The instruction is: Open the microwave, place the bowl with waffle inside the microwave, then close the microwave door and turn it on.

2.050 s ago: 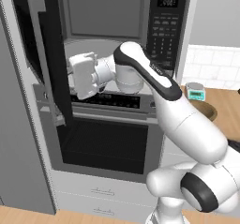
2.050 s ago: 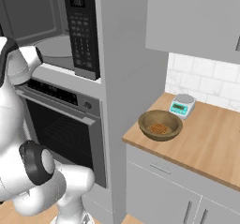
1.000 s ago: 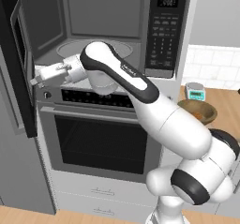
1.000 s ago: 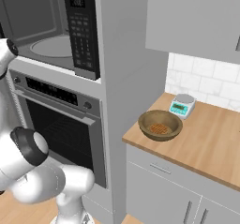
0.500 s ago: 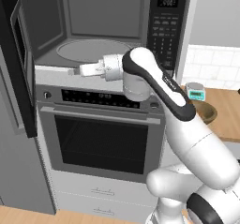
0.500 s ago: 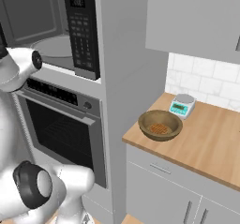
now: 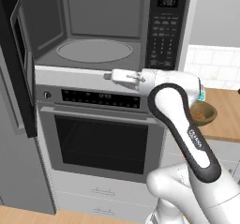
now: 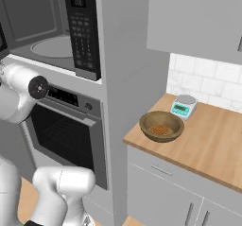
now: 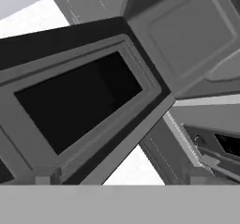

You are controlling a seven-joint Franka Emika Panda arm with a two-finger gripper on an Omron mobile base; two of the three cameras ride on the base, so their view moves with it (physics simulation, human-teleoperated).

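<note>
Left base view, end effector [image 7: 108, 75] below open microwave [image 7: 96, 28], bowl with waffle [image 7: 204, 113] well apart

We are watching the microwave door [image 7: 21, 63], which stood half open across the cavity two seconds ago, now hanging swung wide at the left edge of the left base view. Our gripper [image 7: 108, 76] is pulling back rightward from that door toward the frame's centre, just below the microwave [image 7: 98, 26], whose turntable now shows fully.
</note>
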